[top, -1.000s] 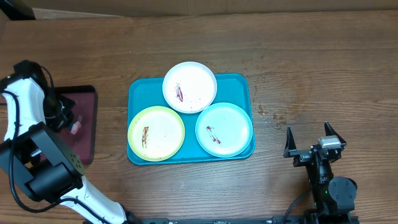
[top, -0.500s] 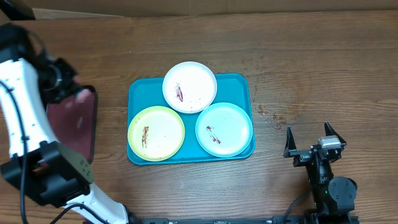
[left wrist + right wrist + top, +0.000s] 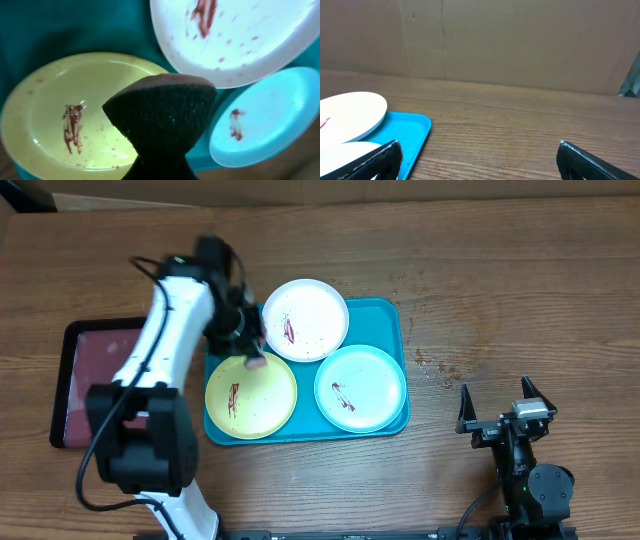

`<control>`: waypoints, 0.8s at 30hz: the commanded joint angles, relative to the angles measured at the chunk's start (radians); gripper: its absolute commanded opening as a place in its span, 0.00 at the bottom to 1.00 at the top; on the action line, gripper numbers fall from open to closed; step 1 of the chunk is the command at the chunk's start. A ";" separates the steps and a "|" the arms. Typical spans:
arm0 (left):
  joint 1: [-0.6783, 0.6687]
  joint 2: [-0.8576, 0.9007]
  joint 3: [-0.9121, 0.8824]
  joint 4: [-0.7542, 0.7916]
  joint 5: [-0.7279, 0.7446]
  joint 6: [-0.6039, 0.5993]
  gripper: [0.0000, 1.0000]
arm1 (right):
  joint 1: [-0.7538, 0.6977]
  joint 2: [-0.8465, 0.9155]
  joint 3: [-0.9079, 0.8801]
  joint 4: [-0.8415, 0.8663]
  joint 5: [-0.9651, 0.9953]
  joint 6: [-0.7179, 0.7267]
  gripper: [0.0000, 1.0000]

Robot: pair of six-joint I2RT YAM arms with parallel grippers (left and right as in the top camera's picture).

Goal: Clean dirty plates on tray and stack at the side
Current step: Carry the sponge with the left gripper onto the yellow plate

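Overhead: left gripper (image 3: 250,358) clamps sponge (image 3: 162,112) above yellow-green plate (image 3: 250,395), near-left corner of tray (image 3: 385,315). Idle right gripper (image 3: 495,395) spread wide, near-right corner of table (image 3: 560,280). Risk: hard scrubbing skids light plate into white plate (image 3: 305,320).

Your left gripper (image 3: 250,352) is hanging over the far edge of the yellow-green plate (image 3: 250,398), pinching a pinkish pad (image 3: 256,362) just beside the white plate (image 3: 305,320). Those two and the mint plate (image 3: 360,387) are sitting on the turquoise tray (image 3: 390,320), each showing dark red smears. Your right gripper (image 3: 495,402) is waiting with fingers spread, well apart from the tray, while a maroon tray (image 3: 85,370) is lying at the left.
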 commanded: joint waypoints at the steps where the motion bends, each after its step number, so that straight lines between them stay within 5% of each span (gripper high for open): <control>1: -0.022 -0.018 -0.099 0.048 -0.109 -0.068 0.04 | 0.000 -0.006 -0.011 0.006 -0.006 0.000 1.00; 15: -0.051 -0.018 -0.251 0.086 -0.087 -0.049 0.04 | 0.000 -0.006 -0.011 0.006 -0.006 0.000 1.00; 17: -0.053 -0.018 -0.251 0.089 -0.106 -0.013 0.16 | 0.000 -0.006 -0.011 0.006 -0.006 0.000 1.00; 20: -0.043 -0.018 -0.248 0.087 -0.147 -0.009 0.62 | 0.000 -0.006 -0.011 0.006 -0.006 0.000 1.00; 24: -0.020 -0.019 -0.182 0.033 -0.154 0.009 0.69 | 0.000 -0.006 -0.011 0.006 -0.006 0.000 1.00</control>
